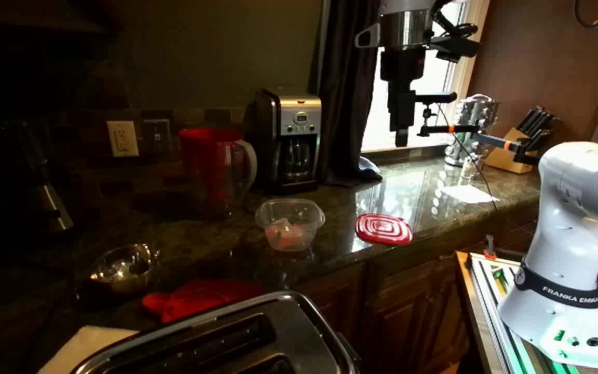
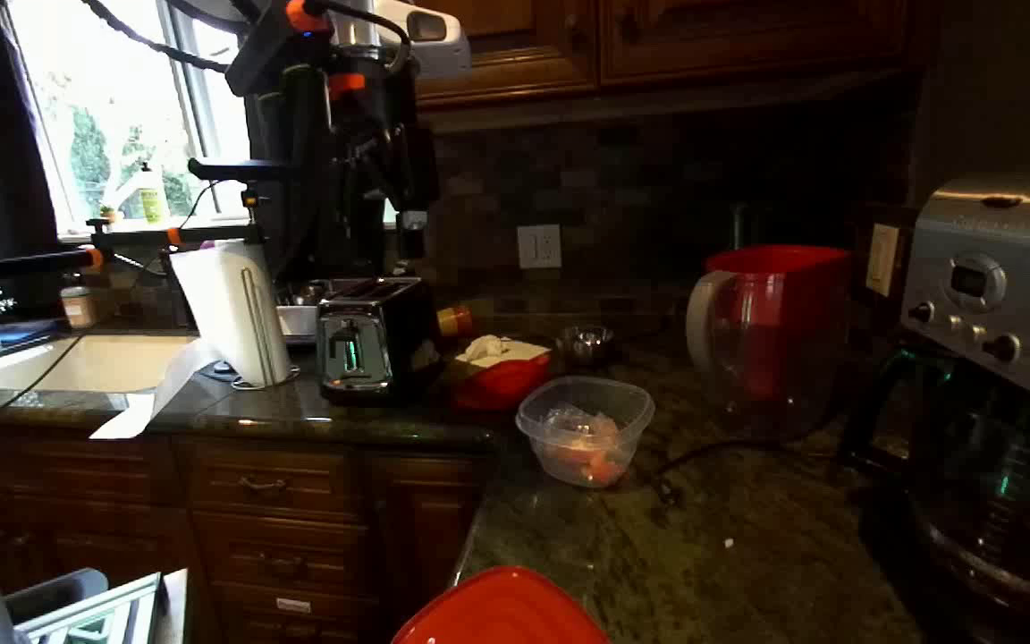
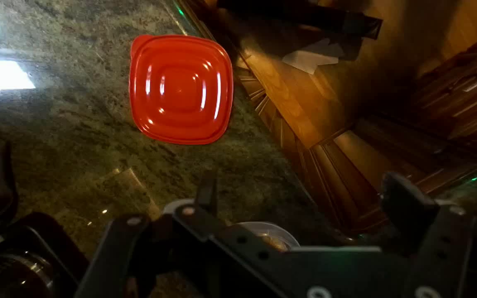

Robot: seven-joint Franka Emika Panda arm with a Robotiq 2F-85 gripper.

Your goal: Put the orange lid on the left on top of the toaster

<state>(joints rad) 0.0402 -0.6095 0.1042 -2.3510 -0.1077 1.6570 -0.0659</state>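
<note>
The orange lid [image 3: 181, 89] is a glossy red-orange rounded square with raised rings and bright reflections. It lies flat on the counter near the front edge, and shows in both exterior views [image 1: 383, 229] [image 2: 504, 613], cut off by the frame in the latter. The silver toaster [image 2: 370, 344] stands on the counter. Its slotted top [image 1: 307, 335] is at the bottom of an exterior view, partly cut off. My gripper [image 3: 307, 192] is open and empty, fingers wide apart. It hangs high above the counter, apart from the lid, in both exterior views [image 1: 402, 136] [image 2: 409, 234].
A clear bowl [image 1: 289, 226] with orange-red pieces stands between lid and toaster. A red item [image 1: 205, 297] of unclear kind lies beside the toaster. A red pitcher [image 1: 213, 166], coffee maker [image 1: 299, 122] and metal bowl [image 1: 125, 265] line the back. A paper-towel roll [image 2: 233, 313] stands beside the toaster.
</note>
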